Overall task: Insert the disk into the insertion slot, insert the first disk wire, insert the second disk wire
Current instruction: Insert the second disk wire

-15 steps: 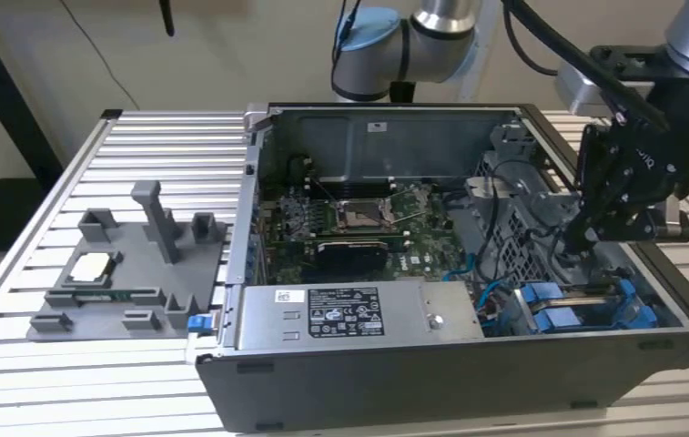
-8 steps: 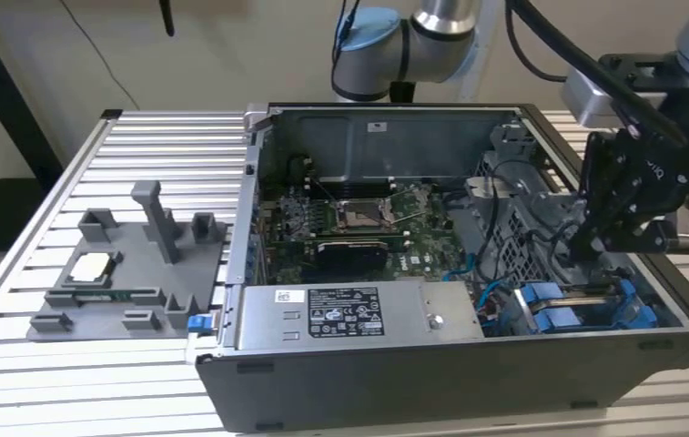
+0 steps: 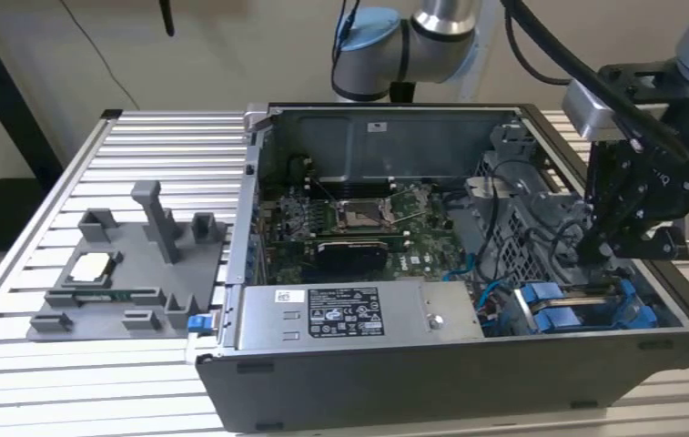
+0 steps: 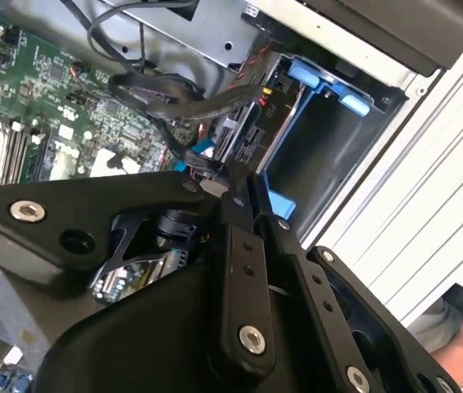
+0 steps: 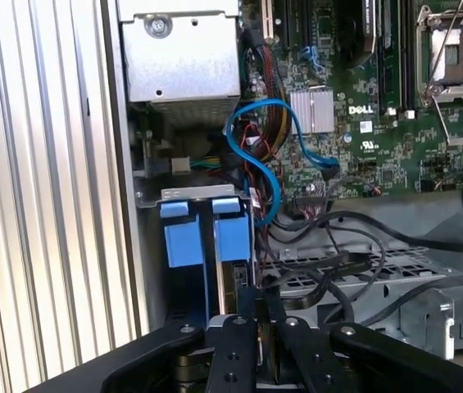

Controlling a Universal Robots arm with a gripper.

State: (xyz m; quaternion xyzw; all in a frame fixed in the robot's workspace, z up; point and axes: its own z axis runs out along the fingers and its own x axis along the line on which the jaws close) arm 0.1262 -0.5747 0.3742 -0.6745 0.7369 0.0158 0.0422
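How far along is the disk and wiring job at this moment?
The disk in its blue carrier already sits in the insertion slot of the drive cage. In hand: the gripper, fingers closed, is down at the disk's connector end among the black cables; whether it pinches a plug cannot be told. No wire can be confirmed seated yet.

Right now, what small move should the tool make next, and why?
Probably a slow, short push toward the cage. The tool, shut, has its tips at the black wires beside the blue carriers, so a plug seems close to its socket. Whether it is seated is hidden.
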